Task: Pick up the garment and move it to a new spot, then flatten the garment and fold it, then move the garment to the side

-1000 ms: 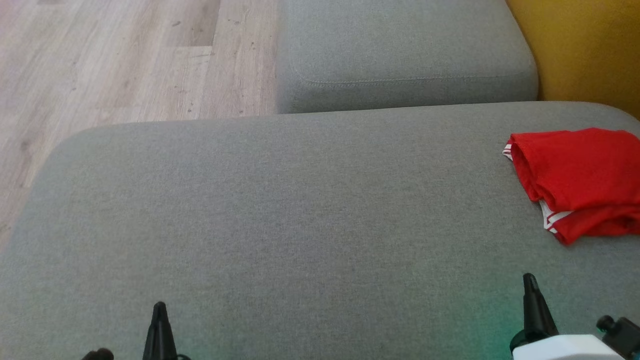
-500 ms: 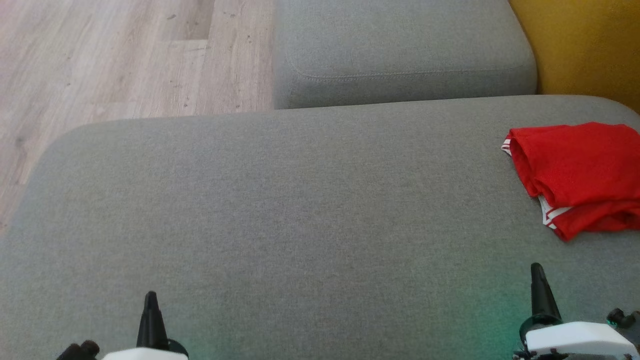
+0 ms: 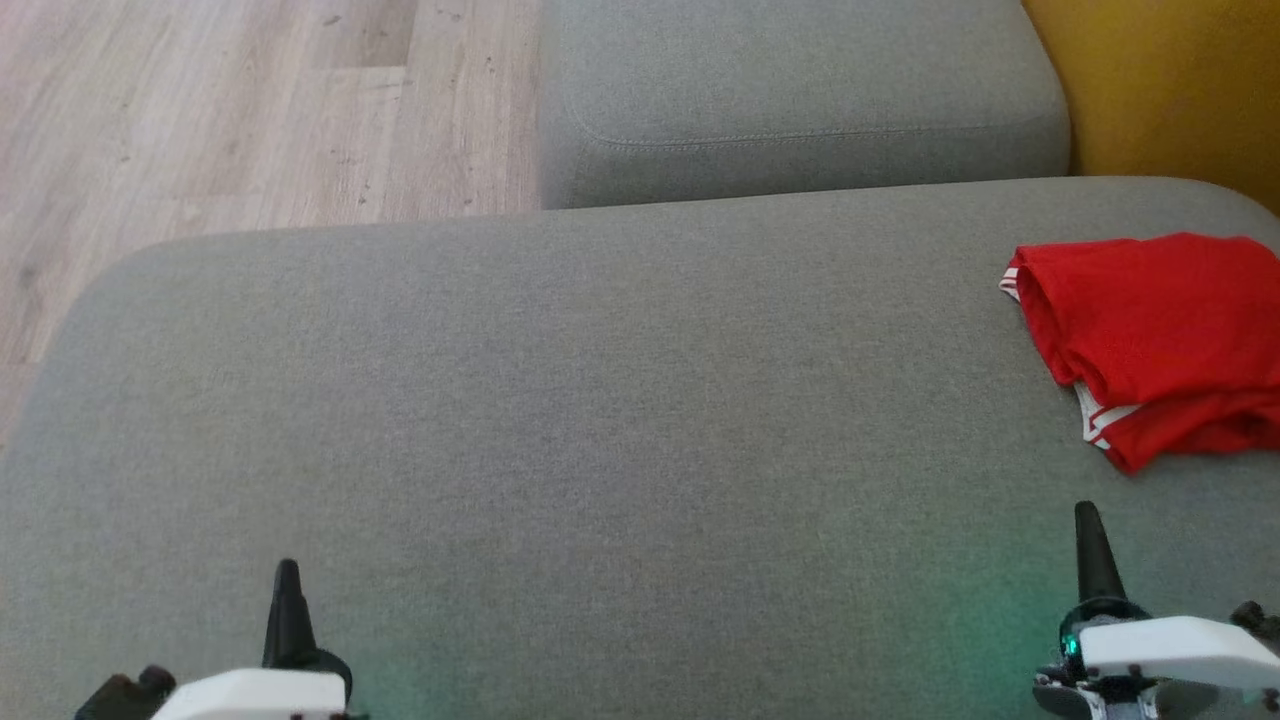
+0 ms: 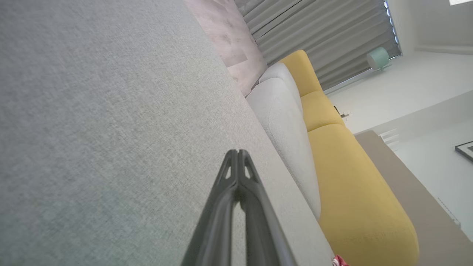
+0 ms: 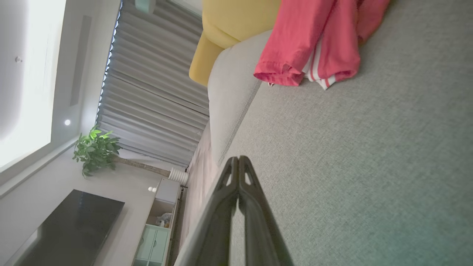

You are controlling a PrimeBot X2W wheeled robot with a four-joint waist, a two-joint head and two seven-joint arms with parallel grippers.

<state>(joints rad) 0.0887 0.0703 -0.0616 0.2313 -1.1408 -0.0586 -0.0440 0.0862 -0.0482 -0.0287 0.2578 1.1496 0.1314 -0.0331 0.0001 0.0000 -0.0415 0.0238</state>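
Observation:
The garment is a red piece with white side stripes, lying folded at the right edge of the grey cushion; part of it runs out of the head view. It also shows at the top of the right wrist view as the garment. My right gripper hovers shut and empty at the lower right, short of the cloth. Its tips touch in the right gripper wrist view. My left gripper is shut and empty at the lower left, tips together in the left gripper wrist view.
A second grey cushion lies beyond the first. A yellow sofa stands at the far right. Wooden floor lies off the cushion's left and far edges. Curtains, a plant and a dark screen are in the room behind.
The head camera has tilted, so the whole scene has slid up and slightly left in the picture. Both grippers show more of their white wrists, still shut. The garment lies as before.

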